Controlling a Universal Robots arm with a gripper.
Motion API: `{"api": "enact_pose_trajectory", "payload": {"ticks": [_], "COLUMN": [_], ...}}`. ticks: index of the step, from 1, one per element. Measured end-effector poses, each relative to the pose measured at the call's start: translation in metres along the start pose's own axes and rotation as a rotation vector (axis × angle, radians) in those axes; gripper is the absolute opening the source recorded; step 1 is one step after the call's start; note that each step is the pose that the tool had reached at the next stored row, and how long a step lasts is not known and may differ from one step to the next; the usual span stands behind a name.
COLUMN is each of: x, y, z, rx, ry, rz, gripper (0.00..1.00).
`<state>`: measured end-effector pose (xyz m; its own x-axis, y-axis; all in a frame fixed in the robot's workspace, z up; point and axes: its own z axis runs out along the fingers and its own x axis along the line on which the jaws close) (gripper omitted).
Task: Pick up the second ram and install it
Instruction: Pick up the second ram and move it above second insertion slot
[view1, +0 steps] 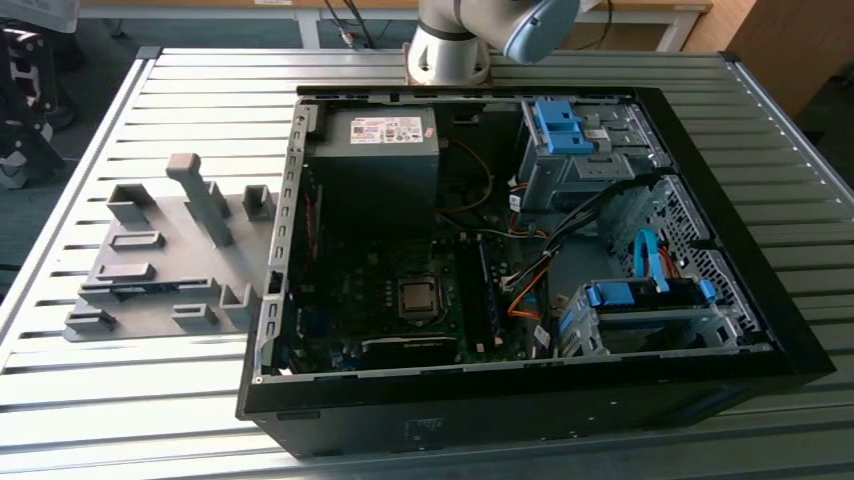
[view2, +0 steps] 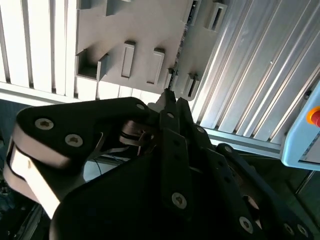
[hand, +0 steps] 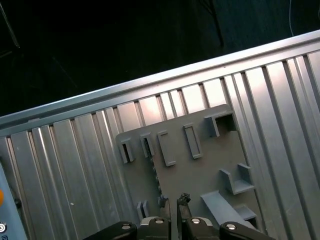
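The second ram (hand: 157, 182) is a thin dark stick seen edge-on, standing in the grey fixture tray (hand: 200, 170). In the second wrist view the ram (view2: 173, 77) runs along the tray (view2: 140, 25) in line with my fingertips. My gripper (hand: 174, 200) hangs well above the tray, over one end of the stick and clear of it. Its fingers sit close together with nothing between them, as the second wrist view of the gripper (view2: 173, 97) also shows. In the exterior view the tray (view1: 147, 270) lies to the left of the open computer case (view1: 534, 250).
The case shows the motherboard with its processor (view1: 418, 296), a power supply (view1: 380, 130), blue drive cages (view1: 561, 130) and loose cables. Upright blocks (view1: 200, 195) rise from the tray. The arm's base (view1: 447, 50) stands behind the case. A box with an orange button (view2: 314, 116) sits at the edge of the slatted table (view1: 174, 100).
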<state>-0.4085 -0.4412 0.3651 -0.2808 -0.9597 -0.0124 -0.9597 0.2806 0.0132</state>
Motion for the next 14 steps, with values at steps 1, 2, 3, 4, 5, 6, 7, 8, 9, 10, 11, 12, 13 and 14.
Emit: {"api": "enact_pose_trajectory", "payload": {"ticks": [1,2,3,4,5,6,7,8,9,10,11,12,13,14], "x": [0.0000,0.0000,0.0000,0.0001,0.0002,0.0005,0.0011,0.0015,0.0017,0.0018,0.0018,0.0019,0.0020,0.0021], "y": [0.0000,0.0000,0.0000,0.0000,0.0000,-0.0001,-0.0003,-0.0003,-0.0002,-0.0001,-0.0002,-0.0003,-0.0003,-0.0003], "z": [0.0001,0.0002,0.0006,0.0011,0.0016,0.0023,0.0033,0.0046,0.0059,0.0072,0.0085,0.0098,0.0114,0.0130], "rx": [0.0000,-0.0002,-0.0002,-0.0002,-0.0004,-0.0006,-0.0007,-0.0007,-0.0008,-0.0008,-0.0008,-0.0008,-0.0008,-0.0008], "ry": [0.0000,0.0001,0.0002,0.0002,0.0005,0.0006,0.0007,0.0005,0.0005,0.0005,0.0005,0.0005,0.0005,0.0005], "rz": [-0.001,-0.006,-0.015,-0.027,-0.039,-0.049,-0.056,-0.058,-0.058,-0.058,-0.058,-0.058,-0.059,-0.061], "gripper": [0.16,0.24,0.24,0.24,0.24,0.24,0.24,0.24,0.24,0.24,0.24,0.24,0.24,0.24]}}
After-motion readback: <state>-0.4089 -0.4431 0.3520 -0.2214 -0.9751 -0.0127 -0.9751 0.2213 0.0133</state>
